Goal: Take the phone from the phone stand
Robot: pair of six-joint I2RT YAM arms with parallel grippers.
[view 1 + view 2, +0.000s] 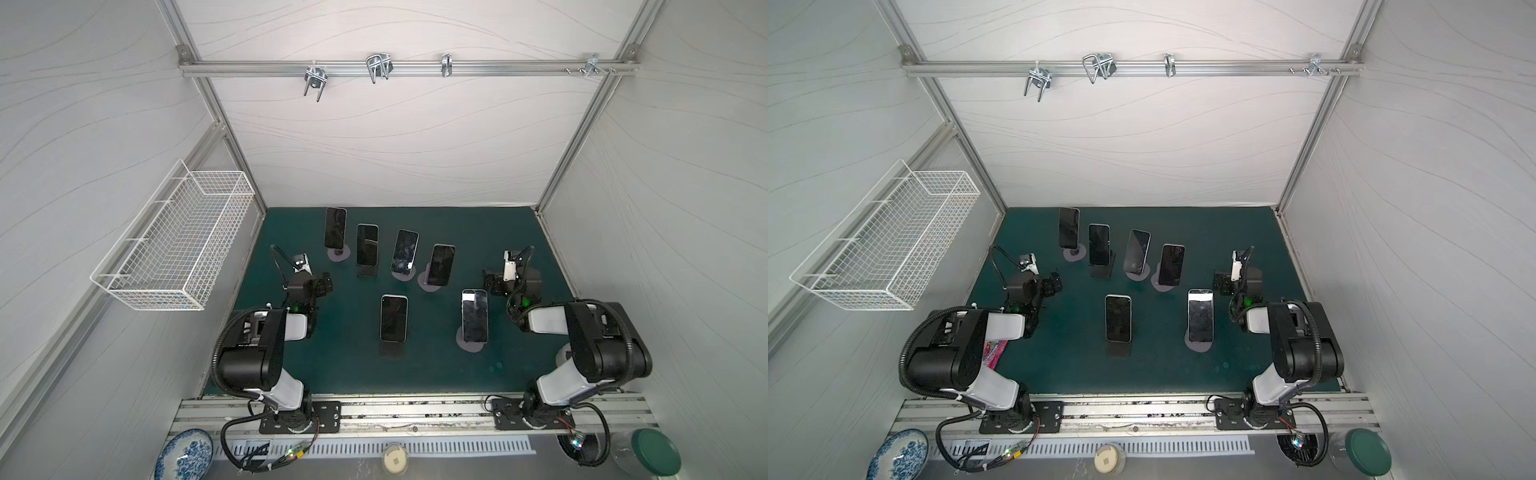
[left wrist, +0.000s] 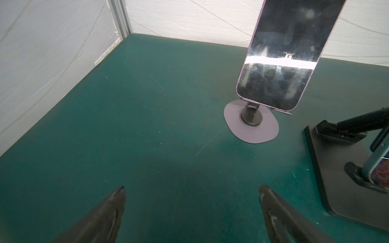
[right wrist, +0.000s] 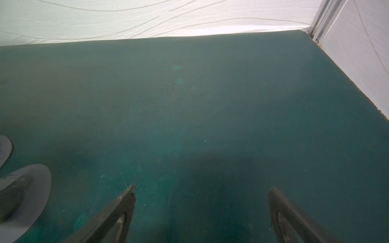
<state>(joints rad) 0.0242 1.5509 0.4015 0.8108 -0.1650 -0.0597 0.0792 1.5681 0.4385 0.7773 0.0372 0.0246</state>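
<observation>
Green mat between white walls, set with six propped-up handsets, four far and two near. Far-left phone leaning on its round-based phone stand, near but apart from left gripper, spread wide and empty. Right gripper equally spread, empty, over bare mat.

The green mat has six phone stands on it. The front black stand has a round grey stand just right of it. Behind it sits a row: another black stand and three grey ones.
</observation>
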